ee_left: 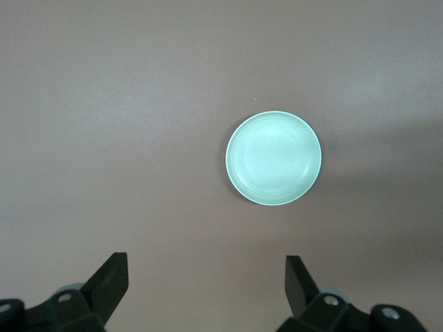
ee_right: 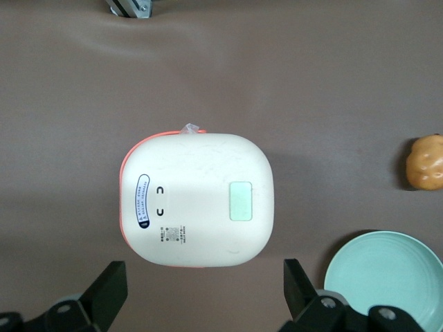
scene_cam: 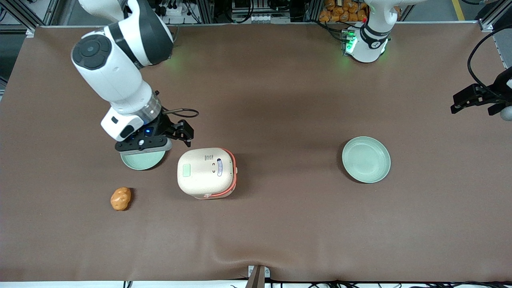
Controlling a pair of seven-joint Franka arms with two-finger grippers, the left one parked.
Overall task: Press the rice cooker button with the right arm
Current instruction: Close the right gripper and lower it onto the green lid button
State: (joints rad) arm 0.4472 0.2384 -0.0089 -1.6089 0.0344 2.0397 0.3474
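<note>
One small rice cooker [scene_cam: 206,173] sits lid shut on the brown table [scene_cam: 280,100], probably light and hard-shelled. The gripper [scene_cam: 179,134] hovers just beside it, jaws apart; press the pale green button [ee_right: 240,200] gently.

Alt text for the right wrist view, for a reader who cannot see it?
Closed cream rice cooker with orange-red trim, seen from above on a brown table, framed by the open claw. A pale green plate and an orange-brown lumpy object lie beside it.
</note>
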